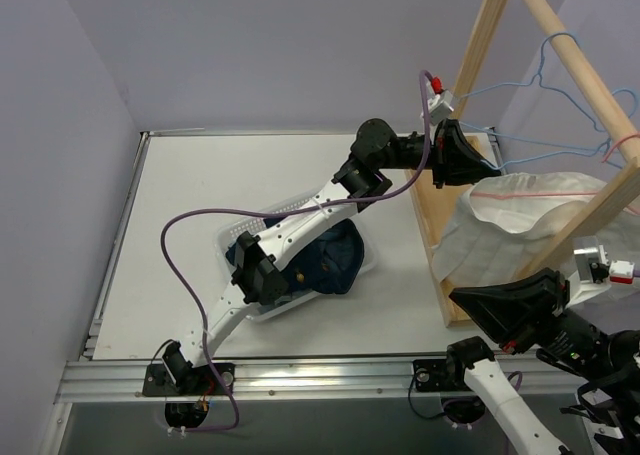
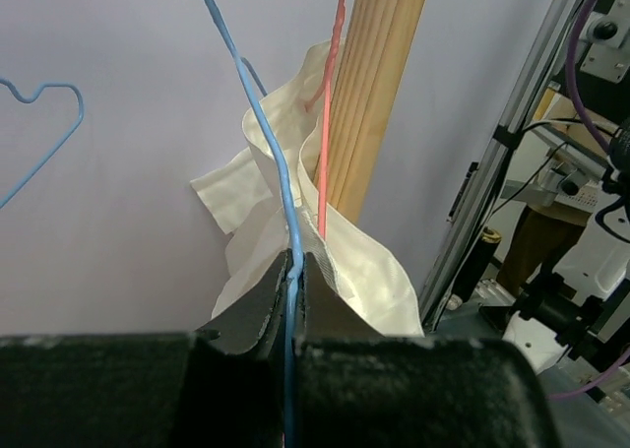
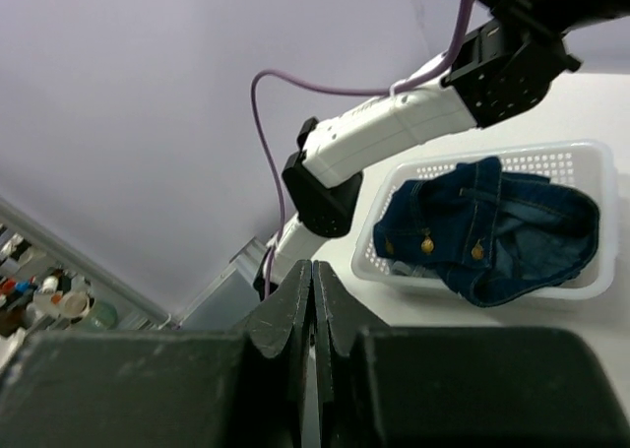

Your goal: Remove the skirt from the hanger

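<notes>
Off-white plain fabric skirt point(image 2: 261, 177) sits just past the black left gripper point(image 2: 295, 263). Light-blue wire hanger point(image 2: 262, 123) runs between its fingers, pink wire hanger point(image 2: 331, 103) beside it. Pale natural wooden rack point(image 2: 379, 94). Dark-blue denim garment point(image 3: 522, 222) with brass buttons in white perforated plastic basket point(image 3: 551, 153). Purple cable point(image 1: 200, 215). Lavender wall point(image 1: 250, 45).

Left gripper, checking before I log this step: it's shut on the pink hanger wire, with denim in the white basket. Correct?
No. The left gripper is shut on the blue hanger wire, not the pink wire; the left wrist view shows it. The denim does lie in the white basket.
</notes>
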Controlling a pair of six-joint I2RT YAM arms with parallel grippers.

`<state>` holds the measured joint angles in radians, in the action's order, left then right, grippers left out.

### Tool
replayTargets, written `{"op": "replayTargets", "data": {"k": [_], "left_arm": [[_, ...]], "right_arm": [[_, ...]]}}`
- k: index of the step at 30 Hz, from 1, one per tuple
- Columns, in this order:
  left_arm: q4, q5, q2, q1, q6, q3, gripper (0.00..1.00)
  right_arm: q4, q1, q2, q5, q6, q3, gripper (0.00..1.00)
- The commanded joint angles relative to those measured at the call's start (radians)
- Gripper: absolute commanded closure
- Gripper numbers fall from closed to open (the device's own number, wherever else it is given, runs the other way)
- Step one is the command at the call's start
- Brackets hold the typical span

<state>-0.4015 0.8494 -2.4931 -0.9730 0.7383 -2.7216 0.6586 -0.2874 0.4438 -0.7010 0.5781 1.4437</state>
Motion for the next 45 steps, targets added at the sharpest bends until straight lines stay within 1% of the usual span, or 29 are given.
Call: {"op": "replayTargets", "data": {"k": [1,2,4,6,9,12,14,17,19,22,26,27,29,30,31,32,35,36,37,40,43,45], "left_arm": [[-0.244,0.045,0.129,0.039,0.057,0.009,0.98],[-0.304,0.054,0.135,0.055,0.088,0.019,0.98],[-0.318,0.086,0.131,0.06,0.111,0.0,0.98],[-0.2,0.103,0.111,0.05,0.069,-0.071,0.98],[-0.149,0.131,0.097,0.03,0.036,-0.098,0.98],[-0.181,0.091,0.085,0.014,0.05,-0.083,0.98],[-0.209,0.05,0.053,-0.01,0.065,-0.105,0.98],[-0.185,-0.036,0.02,-0.05,0.058,-0.145,0.98],[-0.154,-0.07,0.022,-0.069,0.021,-0.139,0.98],[-0.18,-0.151,0.039,-0.073,0.029,-0.105,0.98],[-0.215,-0.154,0.046,-0.058,0.044,-0.156,0.98],[-0.211,-0.153,0.062,-0.055,0.036,-0.13,0.98],[-0.252,-0.147,0.121,-0.041,0.048,-0.058,0.98],[-0.281,-0.147,0.144,-0.026,0.062,0.038,0.98],[-0.327,-0.153,0.175,-0.02,0.088,0.075,0.98],[-0.327,-0.153,0.183,-0.013,0.092,0.103,0.98],[-0.31,-0.15,0.181,0.014,0.119,0.132,0.98],[-0.324,-0.148,0.177,0.029,0.137,0.137,0.98],[-0.361,-0.151,0.165,0.037,0.186,0.14,0.98],[-0.369,-0.173,0.161,0.062,0.229,0.151,0.98],[-0.353,-0.171,0.181,0.076,0.22,0.186,0.98],[-0.396,-0.173,0.2,0.089,0.23,0.262,0.98]], "right_arm": [[0.025,0.007,0.073,0.112,-0.015,0.069,1.0],[0.029,0.007,0.081,0.118,-0.023,0.078,1.0],[0.003,0.007,0.075,0.114,-0.015,0.077,1.0],[-0.023,0.007,0.062,0.104,0.002,0.055,1.0],[-0.054,0.007,0.042,0.103,0.015,0.018,1.0],[-0.063,0.007,0.03,0.106,0.035,-0.005,1.0],[-0.071,0.008,0.029,0.11,0.042,-0.011,1.0],[-0.073,0.01,0.029,0.116,0.051,-0.002,1.0],[-0.08,0.011,0.026,0.123,0.055,-0.002,1.0],[-0.096,0.019,0.013,0.11,0.066,-0.023,1.0],[-0.096,0.03,-0.004,0.098,0.068,-0.052,1.0],[-0.091,0.03,-0.004,0.095,0.068,-0.051,1.0],[-0.085,0.031,-0.007,0.098,0.065,-0.043,1.0],[-0.077,0.03,-0.005,0.098,0.063,-0.03,1.0],[-0.071,0.03,-0.005,0.101,0.06,-0.02,1.0],[-0.065,0.031,-0.004,0.107,0.057,-0.013,1.0],[-0.042,0.03,-0.001,0.112,0.043,0.01,1.0],[-0.04,0.031,-0.001,0.112,0.043,0.011,1.0],[-0.04,0.031,-0.004,0.112,0.043,0.009,1.0],[-0.042,0.03,-0.011,0.116,0.045,0.009,1.0],[-0.034,0.03,-0.011,0.117,0.039,0.018,1.0],[-0.021,0.03,-0.007,0.126,0.031,0.027,1.0]]}}
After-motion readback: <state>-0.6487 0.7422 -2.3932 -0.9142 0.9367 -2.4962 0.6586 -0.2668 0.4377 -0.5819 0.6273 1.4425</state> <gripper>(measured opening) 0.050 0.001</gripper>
